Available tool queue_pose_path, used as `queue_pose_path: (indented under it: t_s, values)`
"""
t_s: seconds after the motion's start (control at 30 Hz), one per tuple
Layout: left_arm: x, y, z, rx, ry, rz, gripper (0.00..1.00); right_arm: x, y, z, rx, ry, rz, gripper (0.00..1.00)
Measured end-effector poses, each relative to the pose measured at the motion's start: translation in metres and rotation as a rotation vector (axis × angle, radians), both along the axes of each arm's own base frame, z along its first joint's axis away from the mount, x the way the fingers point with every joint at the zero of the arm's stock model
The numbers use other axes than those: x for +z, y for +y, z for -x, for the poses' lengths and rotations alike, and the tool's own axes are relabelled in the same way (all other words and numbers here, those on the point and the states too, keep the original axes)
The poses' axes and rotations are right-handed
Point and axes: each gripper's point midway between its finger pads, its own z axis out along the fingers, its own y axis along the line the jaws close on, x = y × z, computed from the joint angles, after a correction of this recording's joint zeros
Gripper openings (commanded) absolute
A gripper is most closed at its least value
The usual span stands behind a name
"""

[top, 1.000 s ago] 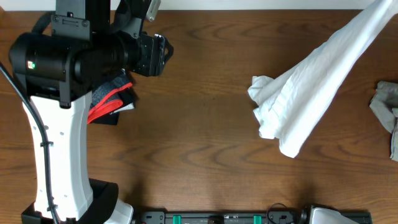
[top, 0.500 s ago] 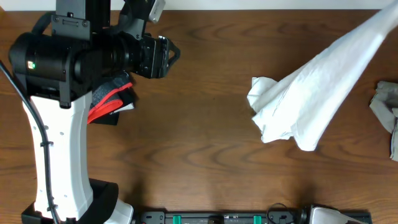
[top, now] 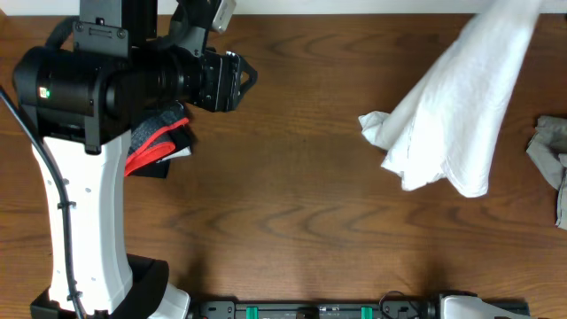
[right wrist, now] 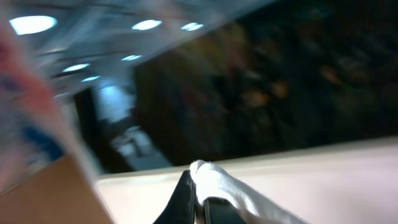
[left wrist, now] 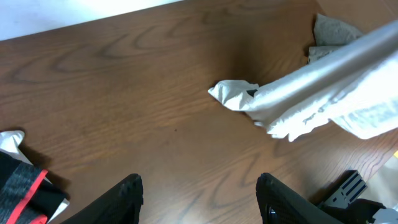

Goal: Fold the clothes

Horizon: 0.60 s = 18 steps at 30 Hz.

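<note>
The clothes, a white T-shirt, hang in a long bunch from beyond the top right corner of the overhead view, and the lower end trails near the table. In the right wrist view my right gripper is shut on a fold of that white T-shirt, lifted high and pointed away from the table. My left gripper hovers over the table's back left, far from the shirt. Its two fingers stand apart with only bare wood between them, and the T-shirt lies ahead to its right.
A black garment with a grey-and-red band lies under my left arm, also visible as the black garment at the left wrist view's lower left. A small grey-beige cloth sits at the right edge. The table's far edge runs along the top.
The shirt's hanging bulk has swung right and up, and its low end has drawn off the table's middle. The left gripper shifted slightly right early on, then stayed still.
</note>
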Motion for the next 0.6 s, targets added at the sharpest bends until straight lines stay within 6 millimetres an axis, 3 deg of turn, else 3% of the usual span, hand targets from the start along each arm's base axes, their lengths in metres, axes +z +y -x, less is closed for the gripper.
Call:
queue_pose_path:
  t_s: [0.1, 0.2, 0.43, 0.6]
  values:
    - [0.000, 0.000, 0.000, 0.000, 0.000, 0.000, 0.61, 0.013, 0.017, 0.012, 0.062, -0.105, 0.104, 0.01]
    - [0.001, 0.000, -0.001, 0.000, -0.004, 0.001, 0.61, 0.011, 0.023, 0.013, 0.040, -0.159, 0.223, 0.01]
    - [0.001, 0.000, -0.001, 0.000, -0.008, 0.002, 0.61, -0.012, -0.023, -0.012, -0.254, -0.033, 0.256, 0.01]
    - [0.001, 0.000, -0.001, 0.000, -0.007, 0.002, 0.61, -0.016, -0.037, -0.015, -0.328, -0.001, 0.239, 0.01]
